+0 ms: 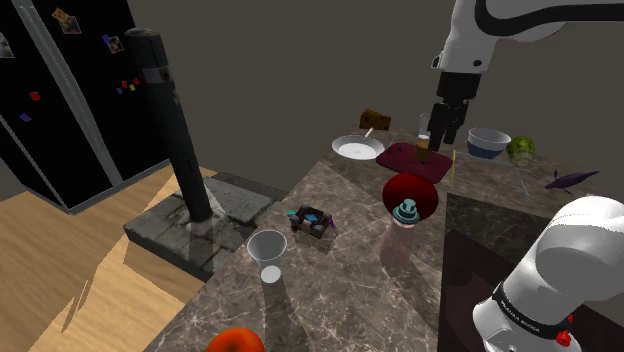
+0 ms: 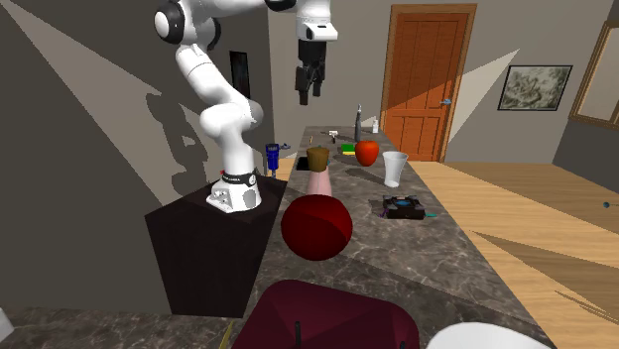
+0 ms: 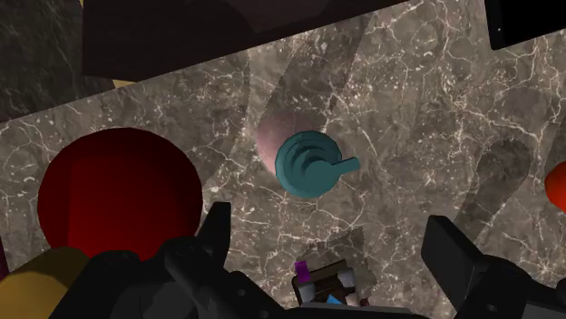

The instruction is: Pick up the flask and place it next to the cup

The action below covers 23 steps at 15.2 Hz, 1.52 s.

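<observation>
Flask (image 3: 308, 163), upright, apparently well below the wide-apart, empty jaws, off to the left of them.

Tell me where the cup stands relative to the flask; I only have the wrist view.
Observer: In the shoulder view the white cup stands to the left of the flask and nearer the camera, past the small dark box, close to the counter edge.
Operator: And how high am I over the flask?
Observer: By the second exterior view the gripper hangs well above it, nowhere near the cap.
</observation>
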Tool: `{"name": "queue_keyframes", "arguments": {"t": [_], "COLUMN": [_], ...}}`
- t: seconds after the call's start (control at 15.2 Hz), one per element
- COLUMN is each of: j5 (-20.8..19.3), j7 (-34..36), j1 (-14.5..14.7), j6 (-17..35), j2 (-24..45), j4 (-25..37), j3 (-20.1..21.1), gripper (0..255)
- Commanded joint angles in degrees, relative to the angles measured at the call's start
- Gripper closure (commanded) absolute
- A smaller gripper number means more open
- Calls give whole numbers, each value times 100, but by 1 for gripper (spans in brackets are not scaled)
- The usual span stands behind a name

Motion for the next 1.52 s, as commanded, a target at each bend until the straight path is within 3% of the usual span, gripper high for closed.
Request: {"name": "queue_keyframes", "arguments": {"t": [0.0, 0.59, 1.12, 1.45], "j5": [0, -656, -912, -921], "j7": [0, -1024, -1839, -1834], "j1": [0, -233, -393, -402], "j6": [0, 751, 1240, 1624], "j2": [0, 1470, 2947, 2936], "j4": [0, 556, 1476, 1081], "j3": [0, -677, -1164, -1170], "gripper": [0, 0, 0, 0]}}
